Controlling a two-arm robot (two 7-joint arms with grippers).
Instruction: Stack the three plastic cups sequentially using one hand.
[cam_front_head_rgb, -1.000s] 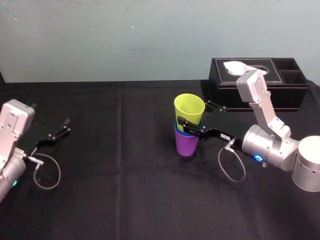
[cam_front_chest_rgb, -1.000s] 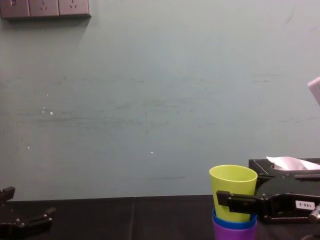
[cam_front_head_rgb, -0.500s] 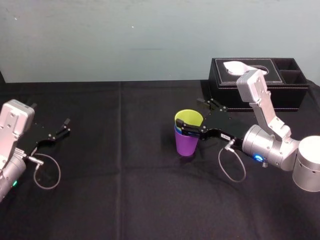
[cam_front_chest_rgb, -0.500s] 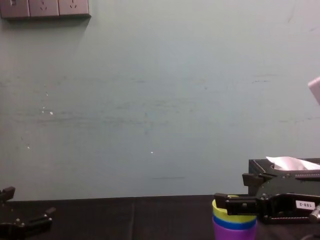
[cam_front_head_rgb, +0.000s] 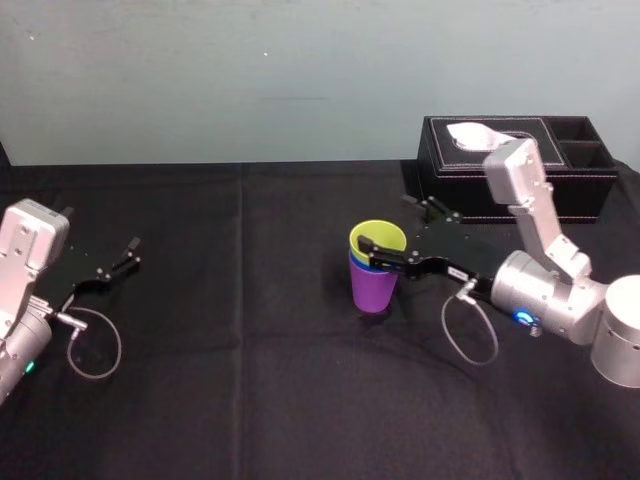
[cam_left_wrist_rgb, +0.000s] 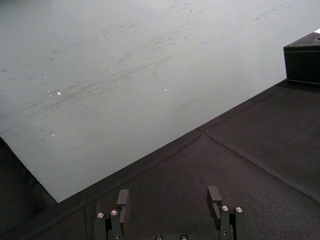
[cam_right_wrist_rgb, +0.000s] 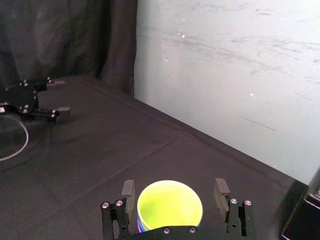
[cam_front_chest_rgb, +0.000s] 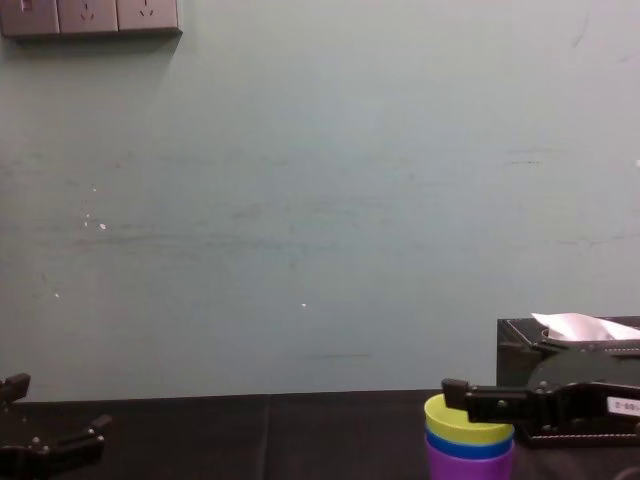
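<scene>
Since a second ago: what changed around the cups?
The yellow cup went down into the blue cup, which sits nested in the purple cup. The right gripper let go, its jaws now open either side of the rim, and eased back rightward. The two lower cups, the box and the left gripper, parked far left, stayed put.

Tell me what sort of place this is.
Probably a robotics lab test bench: a black-clothed table against a bare pale wall with sockets, the right gripper open around stacked plastic cups, the left gripper parked at the table's left side, a black tissue box behind.
</scene>
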